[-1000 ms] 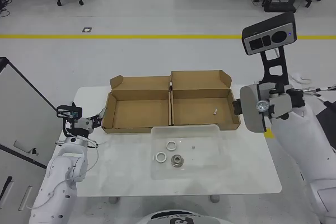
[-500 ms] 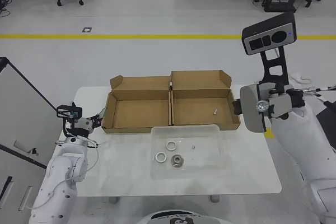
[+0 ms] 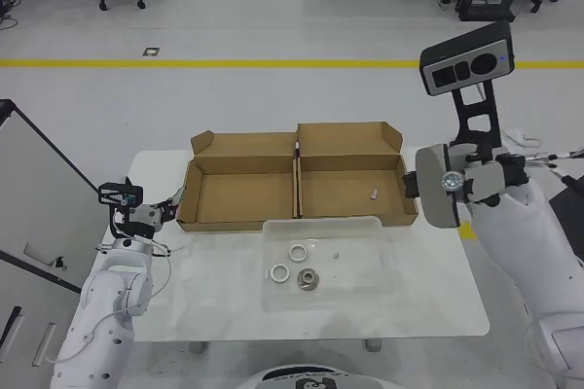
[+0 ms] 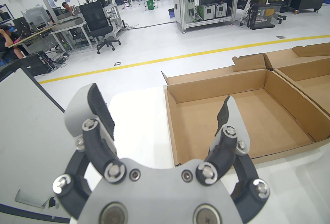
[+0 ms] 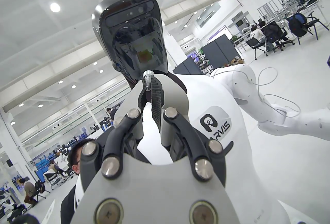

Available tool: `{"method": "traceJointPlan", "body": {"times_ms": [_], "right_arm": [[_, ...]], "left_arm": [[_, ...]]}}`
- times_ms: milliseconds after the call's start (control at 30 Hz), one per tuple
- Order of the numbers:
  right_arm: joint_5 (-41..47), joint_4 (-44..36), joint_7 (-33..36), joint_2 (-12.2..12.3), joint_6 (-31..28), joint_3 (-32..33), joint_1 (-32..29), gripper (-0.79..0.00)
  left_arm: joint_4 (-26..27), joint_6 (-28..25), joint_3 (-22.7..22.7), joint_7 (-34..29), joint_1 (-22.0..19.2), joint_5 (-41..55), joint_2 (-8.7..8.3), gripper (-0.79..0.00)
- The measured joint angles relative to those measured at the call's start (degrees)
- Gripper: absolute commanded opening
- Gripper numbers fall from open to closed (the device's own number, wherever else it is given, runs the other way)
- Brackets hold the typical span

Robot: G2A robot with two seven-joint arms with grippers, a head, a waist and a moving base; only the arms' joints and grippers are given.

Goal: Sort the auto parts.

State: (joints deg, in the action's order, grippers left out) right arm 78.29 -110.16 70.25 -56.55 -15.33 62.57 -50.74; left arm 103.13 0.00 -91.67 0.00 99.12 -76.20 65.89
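The right tool (image 5: 149, 87) is raised off the white surface (image 3: 423, 292) and turned up toward the robot's head. Its ribbed black pads are clenched on a small threaded metal screw (image 5: 147, 79), which stands out past the fingertips. The left tool (image 4: 161, 100) is released, with its two fingers spread wide and nothing between them. It hovers above the surface's edge, just beside the outer wall of the open brown cardboard box on the left arm's side (image 3: 243, 194), whose floor is bare. A second open brown cardboard box (image 3: 336, 190) stands touching it, side by side, and a small pale bolt (image 3: 373, 192) lies on its floor a little off the middle, on the side away from the first box. In front of both boxes, toward the robot, sits a clear rectangular plastic tray (image 3: 355, 282). In the tray lie one white plastic ring (image 3: 298, 253), a second white ring (image 3: 277, 274) near it, and a round grey metal bearing (image 3: 308, 280) just beside the second ring. A tiny pale piece (image 3: 337, 256) lies apart from them, too small to identify.
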Motion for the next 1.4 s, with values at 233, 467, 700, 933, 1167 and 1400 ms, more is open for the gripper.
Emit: {"method": "traceJointPlan", "body": {"times_ms": [233, 467, 700, 933, 1167, 1400], "right_arm": [[-10.7, 2.8, -0.5, 1.6, 6.9, 8.2, -4.9, -0.785], [-27.0, 6.4, 3.2, 4.5, 18.0, 19.9, -10.3, -0.785], [-51.5, 11.0, 9.3, 6.8, 23.5, 22.1, -6.9, -0.785], [-74.4, 18.9, 12.6, 7.0, 21.0, 12.3, 2.6, -0.785], [-90.9, 29.0, 12.9, 5.0, 17.5, -1.8, 11.7, -0.785], [-98.2, 36.5, 10.7, 2.0, 15.1, -13.5, 15.5, -0.785]], "left_arm": [[0.0, 0.0, 0.0, 0.0, 0.0, 0.0, 0.0, 0.0], [0.0, 0.0, 0.0, 0.0, 0.0, 0.0, 0.0, 0.0], [0.0, 0.0, 0.0, 0.0, 0.0, 0.0, 0.0, 0.0], [0.0, 0.0, 0.0, 0.0, 0.0, 0.0, 0.0, 0.0], [0.0, 0.0, 0.0, 0.0, 0.0, 0.0, 0.0, 0.0], [0.0, 0.0, 0.0, 0.0, 0.0, 0.0, 0.0, 0.0]]}}
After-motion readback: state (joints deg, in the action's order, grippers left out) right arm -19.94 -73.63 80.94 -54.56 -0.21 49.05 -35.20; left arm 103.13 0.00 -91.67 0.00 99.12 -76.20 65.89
